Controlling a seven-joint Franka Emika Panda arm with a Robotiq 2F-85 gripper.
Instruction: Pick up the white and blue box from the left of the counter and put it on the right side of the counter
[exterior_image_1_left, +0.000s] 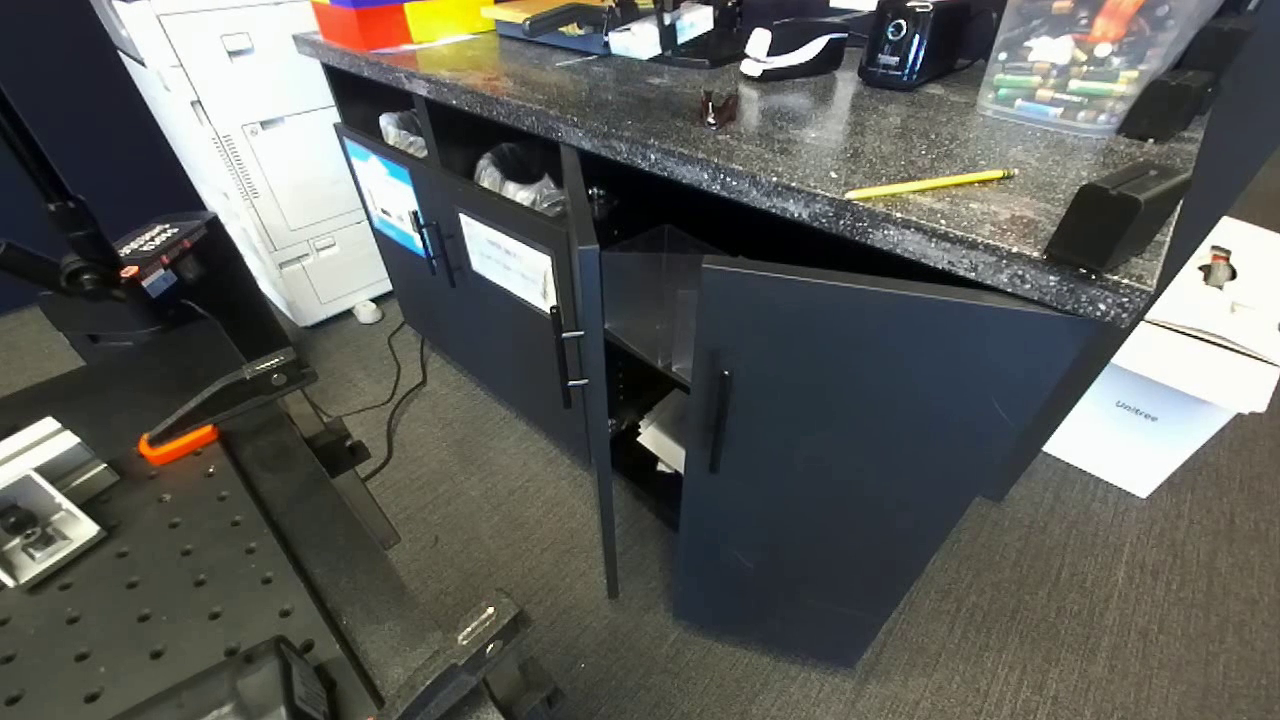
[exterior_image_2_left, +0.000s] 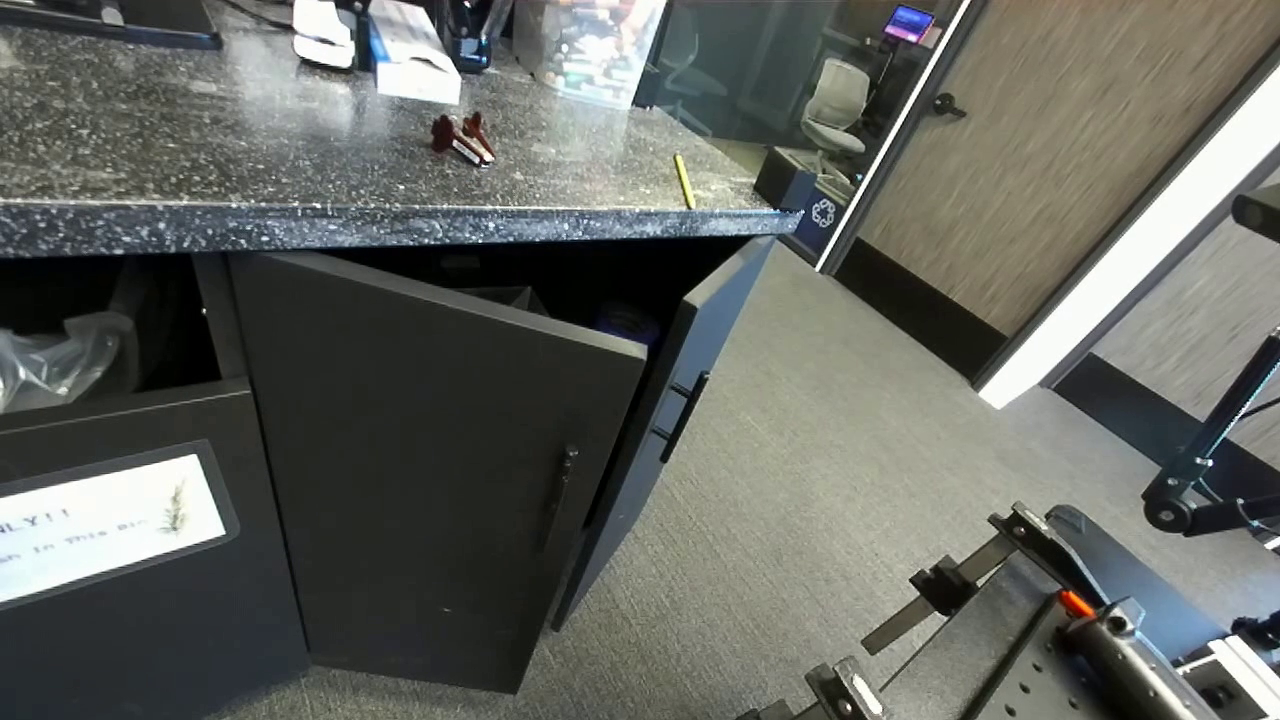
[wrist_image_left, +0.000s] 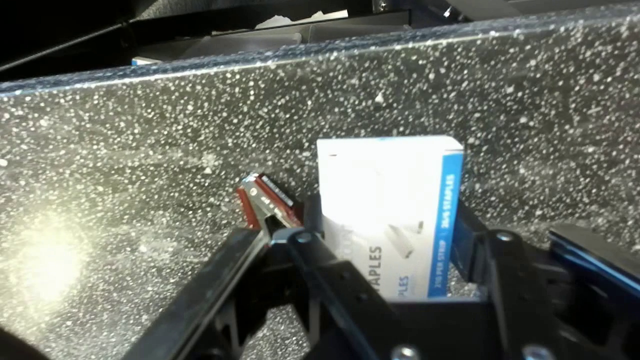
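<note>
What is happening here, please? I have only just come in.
A robot's hand is gripping a white and blue box of staples, apparently held above the dark speckled counter. A dark red staple remover lies on the counter, and a yellow pencil lies near its right end in both exterior views. The box is not yet set down on that side.

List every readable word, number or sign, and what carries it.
"210 PER STRIP": staple box, blue side
"26/6 STAPLES": same side
"APLES", "PLES": its white face, partly hidden
"Unitree": white carton
"NLY!!": cabinet label, cut off
"In This": same label, rest blurred
Recycling sign: bin
Too blurred: blue sign, other small print
</note>
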